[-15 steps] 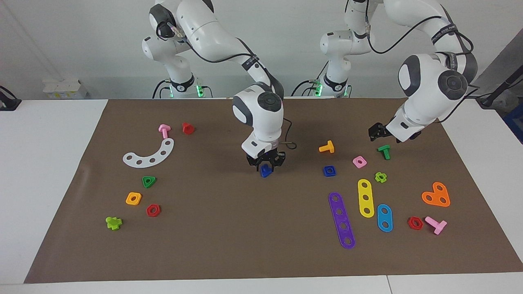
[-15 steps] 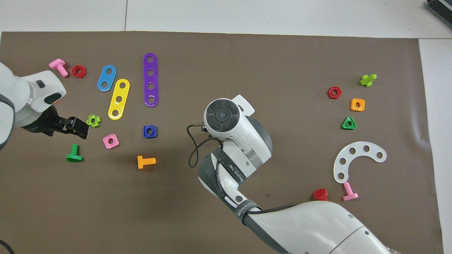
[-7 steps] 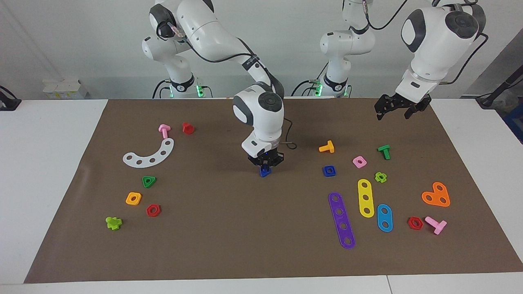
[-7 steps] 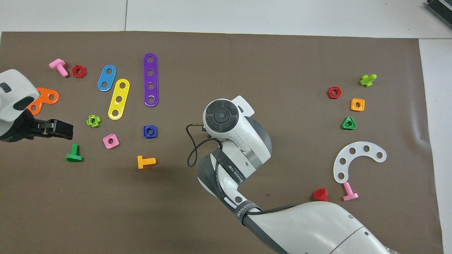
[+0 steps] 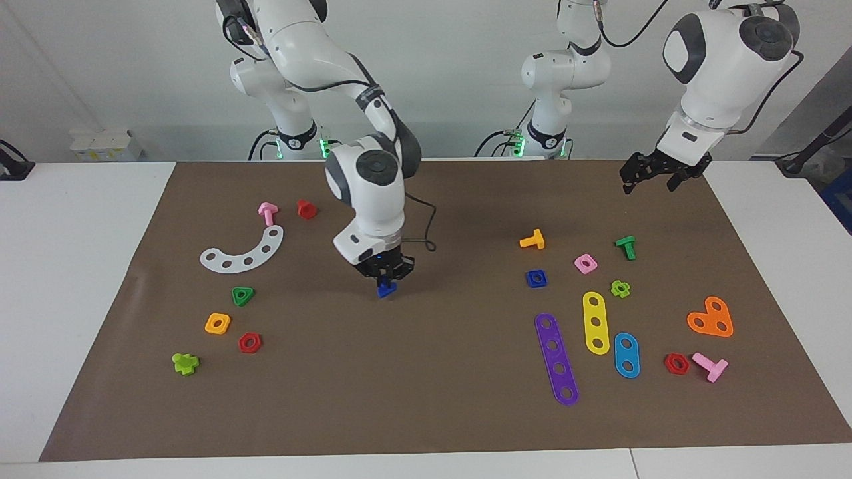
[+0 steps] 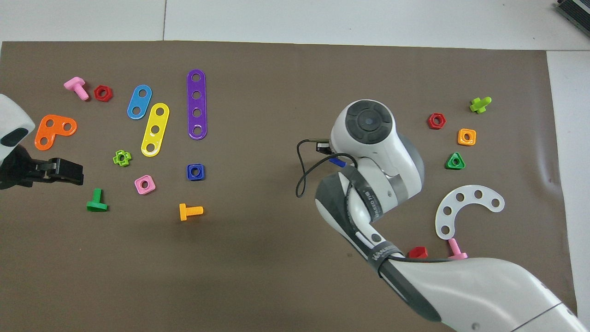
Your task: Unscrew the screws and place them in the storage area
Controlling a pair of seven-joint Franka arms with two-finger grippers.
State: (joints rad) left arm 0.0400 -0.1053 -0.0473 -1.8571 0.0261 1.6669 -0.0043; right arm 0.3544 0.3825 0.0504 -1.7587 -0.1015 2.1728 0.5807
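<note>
My right gripper is shut on the small blue bolt and holds it just above the brown mat, between the mat's middle and the storage patch. That bare patch lies among the white curved strip, the green triangular nut, the orange square nut and the red hex nut. In the overhead view the wrist hides the gripper; only a blue sliver of the bolt shows. My left gripper is open, empty and raised over the mat's corner at the left arm's end.
At the left arm's end lie an orange bolt, blue square nut, pink nut, green bolt, purple, yellow and blue strips. A pink bolt and red piece lie by the white strip.
My right gripper has carried the blue bolt toward the right arm's end of the table. My left gripper has risen and drawn back from the green bolt toward the robots.
</note>
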